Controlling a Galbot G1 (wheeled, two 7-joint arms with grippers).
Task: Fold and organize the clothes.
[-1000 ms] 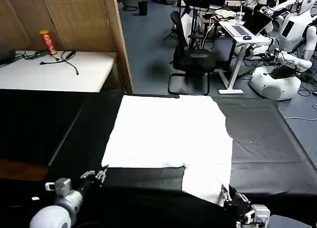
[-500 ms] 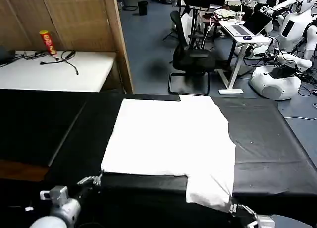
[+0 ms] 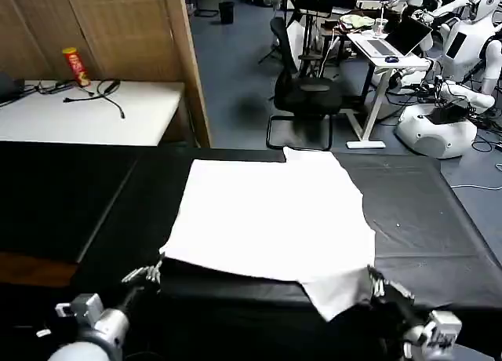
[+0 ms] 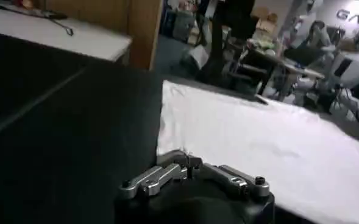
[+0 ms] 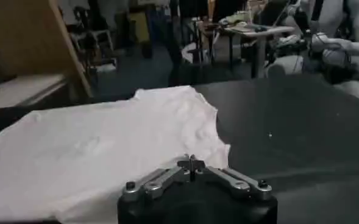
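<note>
Since half a second earlier, the near edge of the T-shirt [image 3: 271,220] had been lifted off the table and pulled a little toward the far side, and the flap at its near right corner had changed from a hanging square to a pointed fold; the right gripper had also risen higher and carried that corner toward the far side.

On the left, the left gripper [image 3: 145,275] was at the near left corner of the shirt, and its fingers [image 4: 161,173] were pressed together on the edge of the cloth (the pinch itself was partly hidden by the gripper body). In the middle, the shirt lay spread on the black table cover [image 3: 94,212], flat at the far side and raised along the near side. On the right, the right gripper [image 3: 380,286] was at the near right corner, its fingers [image 5: 191,164] closed on the white fabric there. Behind the table stood a black office chair [image 3: 306,94].
</note>
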